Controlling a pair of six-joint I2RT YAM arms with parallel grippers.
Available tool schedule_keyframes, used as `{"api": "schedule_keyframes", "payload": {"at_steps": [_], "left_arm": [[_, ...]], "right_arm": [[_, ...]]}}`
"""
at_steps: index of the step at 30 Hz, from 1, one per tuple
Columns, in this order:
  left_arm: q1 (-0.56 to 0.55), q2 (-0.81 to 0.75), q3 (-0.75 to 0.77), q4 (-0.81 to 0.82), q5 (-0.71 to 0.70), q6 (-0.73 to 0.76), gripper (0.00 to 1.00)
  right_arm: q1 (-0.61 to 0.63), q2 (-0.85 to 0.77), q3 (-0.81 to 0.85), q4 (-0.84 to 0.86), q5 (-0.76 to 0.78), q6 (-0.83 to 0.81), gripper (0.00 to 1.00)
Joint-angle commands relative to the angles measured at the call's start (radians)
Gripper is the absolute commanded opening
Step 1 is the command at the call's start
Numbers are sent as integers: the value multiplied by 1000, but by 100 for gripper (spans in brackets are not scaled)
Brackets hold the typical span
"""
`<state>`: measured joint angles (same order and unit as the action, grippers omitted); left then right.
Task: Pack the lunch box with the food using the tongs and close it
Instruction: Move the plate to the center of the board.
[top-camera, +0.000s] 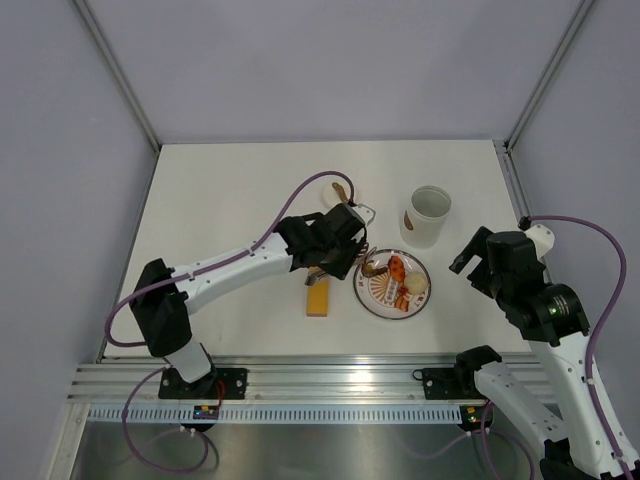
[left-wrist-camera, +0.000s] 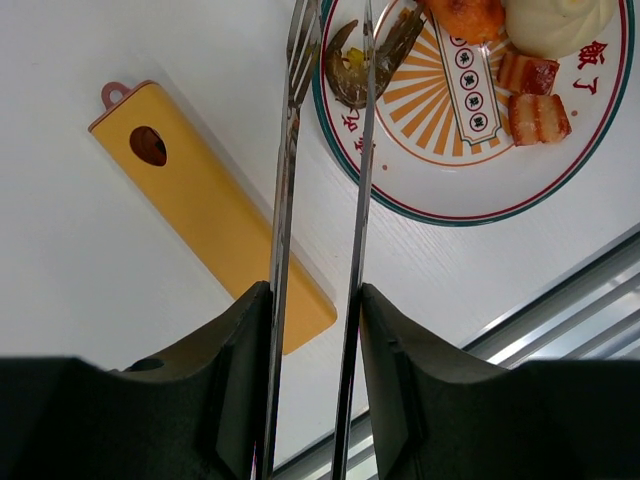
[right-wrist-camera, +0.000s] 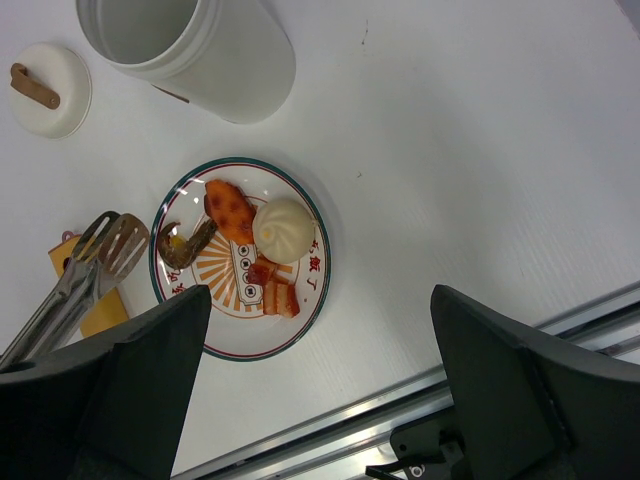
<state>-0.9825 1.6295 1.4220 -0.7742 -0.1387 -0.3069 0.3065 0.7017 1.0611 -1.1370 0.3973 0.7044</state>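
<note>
The left fingers (left-wrist-camera: 235, 390) are squeezed on the tongs (left-wrist-camera: 283, 200). They press the two thin grey arms close, but the arms do not touch each other. The tongs point at the plate (left-wrist-camera: 440, 175). One tip is over the bench (left-wrist-camera: 90, 300), right by the plate's rim. The other tip is over the brown bit (left-wrist-camera: 350, 70) at the plate's edge. I cannot tell if it touches that bit.

The food is all on the plate. There is the brown bit, an orange piece (right-wrist-camera: 230, 208), a round white bun (right-wrist-camera: 283, 228) and some red meat bits (right-wrist-camera: 275, 295). They sit close together.

The lunch box (right-wrist-camera: 215, 50) stands up on the bench, past the plate. Its top is open. Its lid (right-wrist-camera: 45, 90) lies flat on the bench, off to one side and not touching it.

An orange bar (left-wrist-camera: 210, 230) lies on the bench beside the plate, under the tongs.

The right fingers (right-wrist-camera: 140, 380) are wide apart and hold nothing. They hang in the air to the right of the plate and the lunch box, touching neither.
</note>
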Motion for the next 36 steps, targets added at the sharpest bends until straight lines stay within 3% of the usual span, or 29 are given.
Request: {"api": "schedule_keyframes", "payload": {"at_steps": [1, 10, 36], "left_arm": [[2, 30, 15, 59, -35, -8, 41], [2, 52, 3, 66, -36, -12, 31], [-42, 35, -6, 21, -13, -18, 26]], "right_arm": [[2, 5, 8, 23, -11, 4, 100], [2, -4, 0, 22, -11, 7, 100], [2, -2, -12, 33, -15, 7, 99]]}}
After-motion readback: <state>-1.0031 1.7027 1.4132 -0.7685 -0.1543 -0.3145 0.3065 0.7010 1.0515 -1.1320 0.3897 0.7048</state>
